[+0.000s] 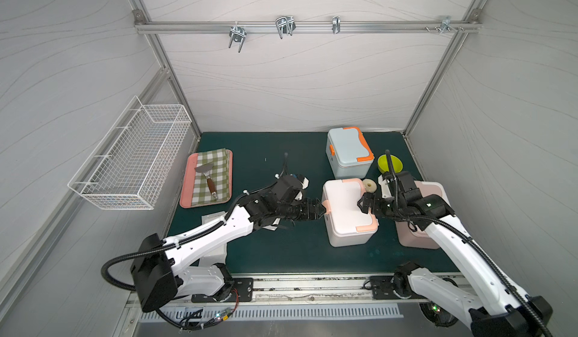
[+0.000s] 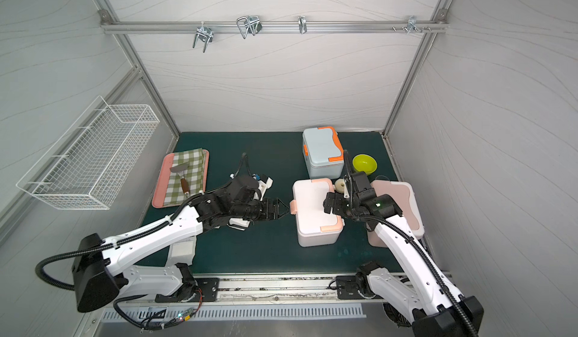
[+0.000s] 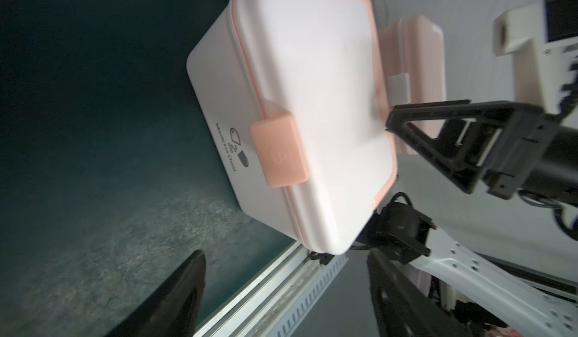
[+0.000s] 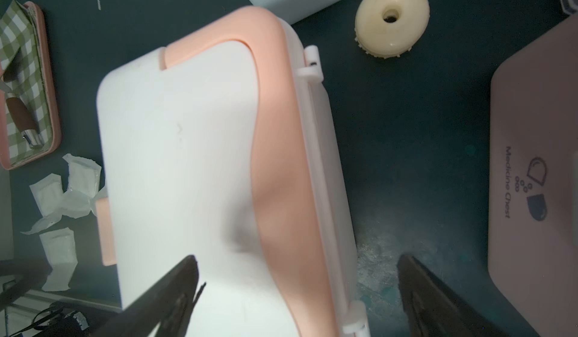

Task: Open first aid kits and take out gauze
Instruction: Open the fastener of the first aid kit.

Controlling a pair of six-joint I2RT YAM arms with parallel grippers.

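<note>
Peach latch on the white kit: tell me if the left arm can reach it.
Probably yes: the left gripper hangs open right beside the latch, with nothing between them.

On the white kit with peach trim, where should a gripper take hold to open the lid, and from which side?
Probably the peach latch on the printed wall of the white kit, approached from the left arm's side: the tab stands proud there, facing the open left gripper, while the hinges line the opposite edge.
</note>
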